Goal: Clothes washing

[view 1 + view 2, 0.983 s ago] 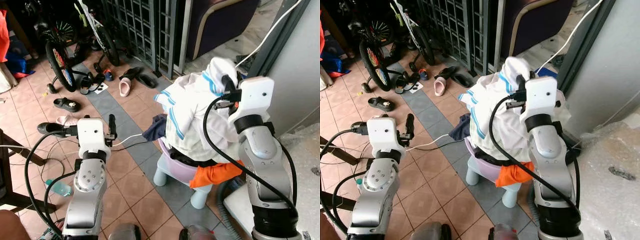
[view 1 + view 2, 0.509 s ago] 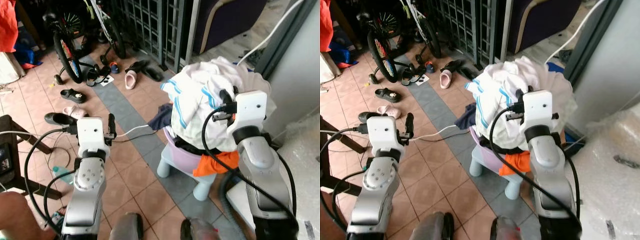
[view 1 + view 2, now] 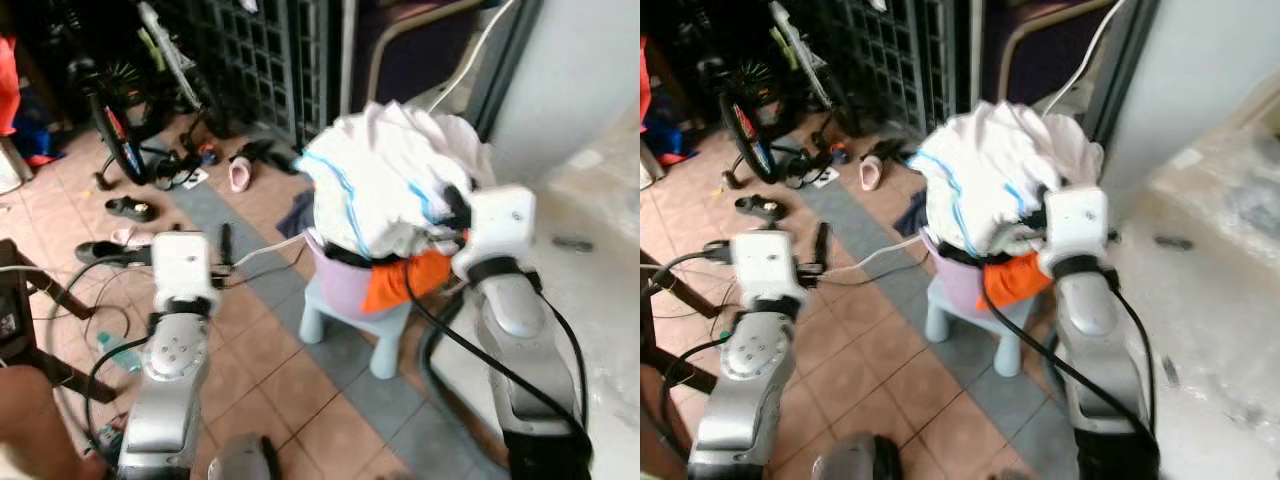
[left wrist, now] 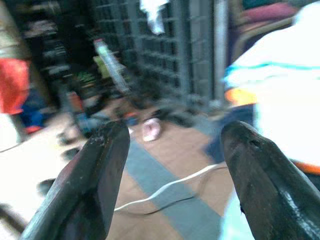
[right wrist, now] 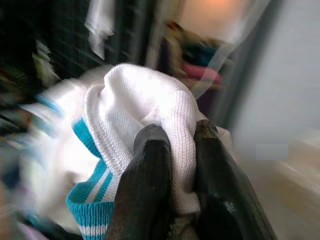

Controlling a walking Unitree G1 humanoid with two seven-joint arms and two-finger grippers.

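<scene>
- Over the lilac basin [image 3: 335, 290], which sits on a pale blue stool [image 3: 345, 330] on the tiled floor, the right gripper [image 5: 172, 165] pinches a fold of the white garment with blue stripes [image 3: 385, 180]; its two black fingers are closed tight on the knit cloth.
- That garment is bunched and raised above the basin, and an orange cloth [image 3: 400, 280] hangs over the basin's rim just below it.
- Out to the left, the left gripper [image 4: 172, 165] is held over the floor well apart from the laundry, its fingers spread wide with nothing between them.
- Shoes [image 3: 240, 175] and a bicycle [image 3: 125, 130] stand near the metal grille beyond.
- As a judgement, the step in hand is lifting one piece out of the pile to carry it toward the white appliance [image 3: 600, 330] at the robot's right.
- The next move probably calls for raising the garment until its hanging part clears the basin, so the orange cloth is not dragged along, then swinging it right.
- Both head views are blurred, so finer detail of the pile cannot be told.
</scene>
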